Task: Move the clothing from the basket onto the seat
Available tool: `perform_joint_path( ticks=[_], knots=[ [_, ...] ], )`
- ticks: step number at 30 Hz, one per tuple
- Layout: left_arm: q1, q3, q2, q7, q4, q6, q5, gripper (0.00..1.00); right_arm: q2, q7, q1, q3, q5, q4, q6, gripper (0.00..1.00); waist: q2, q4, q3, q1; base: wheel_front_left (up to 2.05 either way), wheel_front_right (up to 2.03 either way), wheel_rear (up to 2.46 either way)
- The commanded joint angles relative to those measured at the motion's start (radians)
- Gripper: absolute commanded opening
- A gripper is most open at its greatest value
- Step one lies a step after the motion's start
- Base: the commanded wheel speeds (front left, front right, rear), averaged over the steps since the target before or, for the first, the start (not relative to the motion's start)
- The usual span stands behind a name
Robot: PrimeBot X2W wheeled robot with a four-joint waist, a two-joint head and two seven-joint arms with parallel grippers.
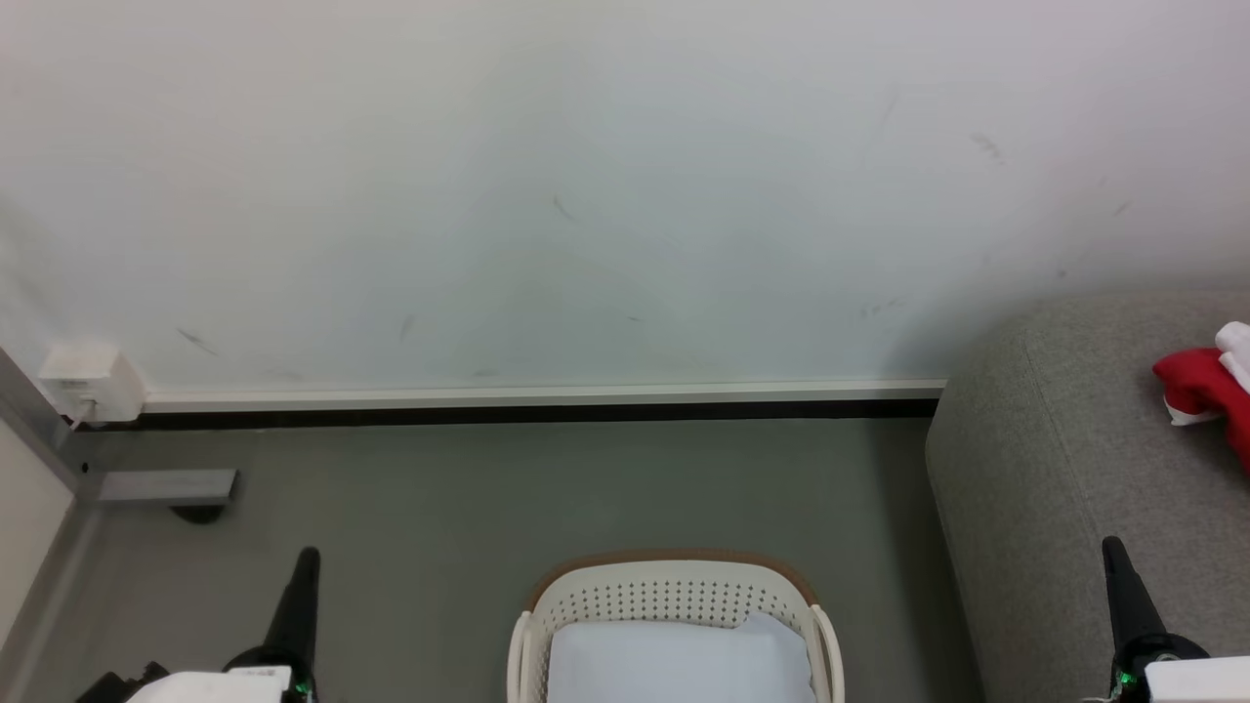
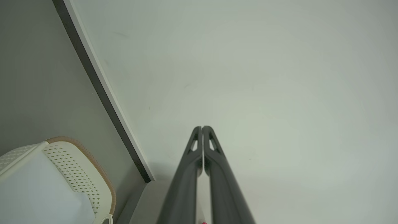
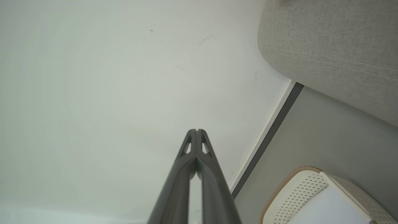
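The red clothing (image 1: pixel 1206 389) with white trim lies on the grey seat (image 1: pixel 1055 469) at the right edge of the head view. The cream perforated basket (image 1: pixel 674 591) with its brown rim stands on the floor at bottom centre; a pale white cloth (image 1: pixel 679 664) lies inside it. My left gripper (image 1: pixel 308 558) is shut at lower left, left of the basket. My right gripper (image 1: pixel 1113 547) is shut at lower right, in front of the seat. Both wrist views show fingertips (image 2: pixel 202 128) (image 3: pixel 196 130) pressed together, empty, pointing at the wall. The basket (image 2: pixel 80 174) (image 3: pixel 307 183) and seat (image 3: pixel 329 56) show there too.
A white wall (image 1: pixel 625 195) with a skirting board (image 1: pixel 537 398) runs behind the grey floor (image 1: pixel 469 498). A white socket box (image 1: pixel 90 383) and a grey metal bracket (image 1: pixel 166 485) sit at far left by a partition edge.
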Motion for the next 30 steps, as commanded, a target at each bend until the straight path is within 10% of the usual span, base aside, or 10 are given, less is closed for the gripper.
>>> perform_joint_path(
  ticks=[1,30],
  knots=[
    [-0.016,0.004,0.009,0.008,-0.003,-0.006,-0.03,0.0,-0.006,0.005,-0.018,-0.005,0.019,-0.009,-0.002,0.0,-0.0001,0.0,0.0,-0.0001,0.0,0.0,0.0],
    [-0.045,0.01,0.01,0.055,0.001,-0.019,-0.206,0.0,-0.006,0.052,-0.034,-0.026,0.191,-0.014,-0.002,0.0,-0.0001,0.01,0.008,-0.0001,0.0,0.0,0.0]
  ],
)
